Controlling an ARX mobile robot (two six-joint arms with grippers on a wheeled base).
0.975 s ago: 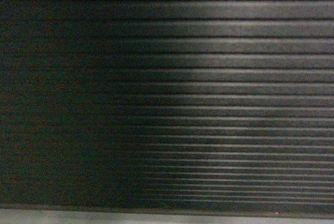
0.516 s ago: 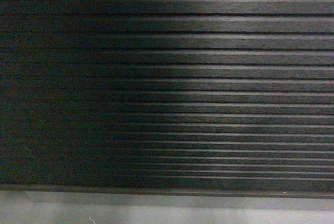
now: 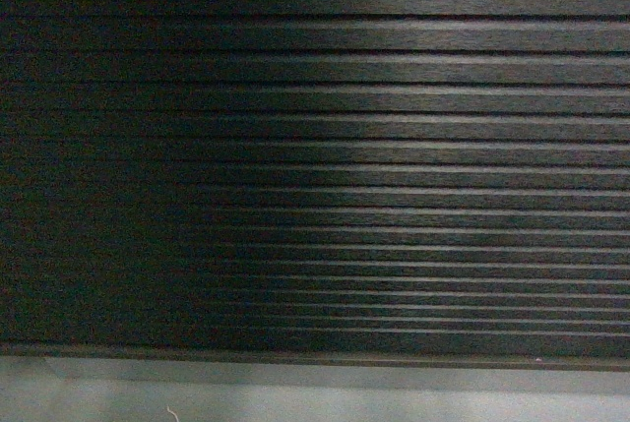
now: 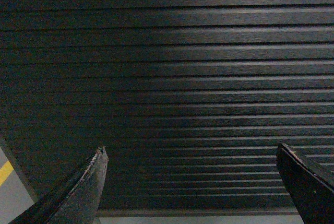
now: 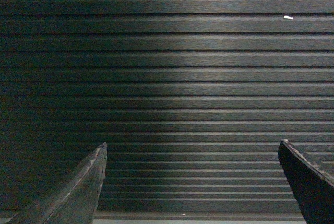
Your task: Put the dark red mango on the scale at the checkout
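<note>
Now, head view: the desk's ribbed front panel (image 3: 394, 166) is filling the frame; compared with half a second ago the ribs are sitting slightly higher, and the grey floor (image 3: 315, 397) strip is looking about the same.
Left tool (image 4: 190, 182): fingers are standing wide apart, holding nothing, facing the panel.
Right tool (image 5: 192, 182): likewise spread wide and gripping nothing.
Mango and scale: neither is showing in any view.
Floor mark: a yellow line (image 4: 5, 172) is showing at the left edge.
</note>
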